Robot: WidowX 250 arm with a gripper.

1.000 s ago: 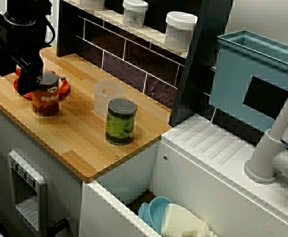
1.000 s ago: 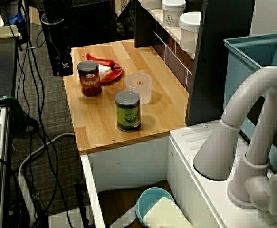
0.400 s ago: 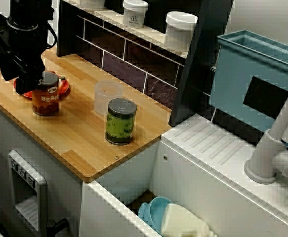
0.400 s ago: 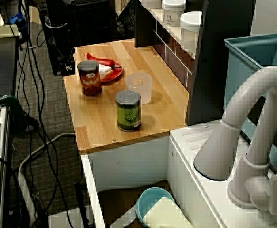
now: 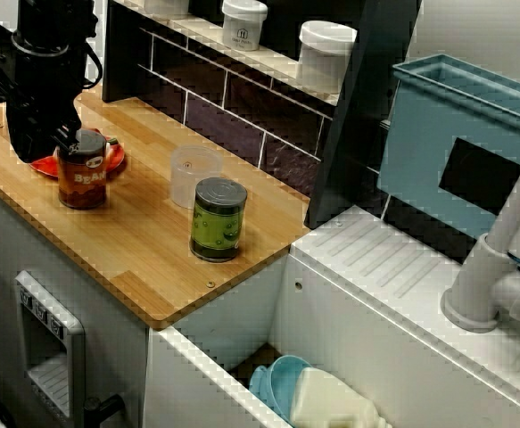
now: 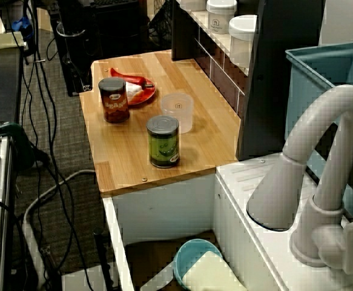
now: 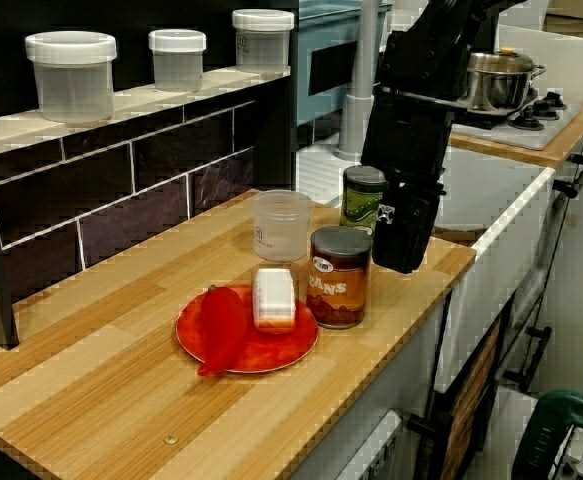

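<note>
My black gripper (image 5: 44, 143) hangs at the front edge of the wooden counter (image 5: 144, 259), right beside a brown bean can (image 5: 83, 169). In the view from the counter's end the gripper (image 7: 406, 235) stands just right of the bean can (image 7: 339, 277), apart from it. Its fingers merge into one dark block, so I cannot tell whether they are open or shut. Behind the can lies a red plate (image 7: 261, 352) with a red pepper (image 7: 221, 325) and a small white roll (image 7: 274, 298). A clear cup (image 5: 193, 174) and a green can (image 5: 218, 219) stand further along.
White-lidded jars (image 5: 325, 55) line the tiled shelf at the back. A blue bin (image 5: 460, 143) and a white faucet (image 6: 321, 151) are past the counter's end. Below it, an open compartment holds a blue bowl (image 6: 191, 257). Cables (image 6: 40, 182) cross the floor in front.
The gripper has shifted a little at the counter's front edge and now stands more upright beside the bean can. Cans, cup and plate have not moved.
</note>
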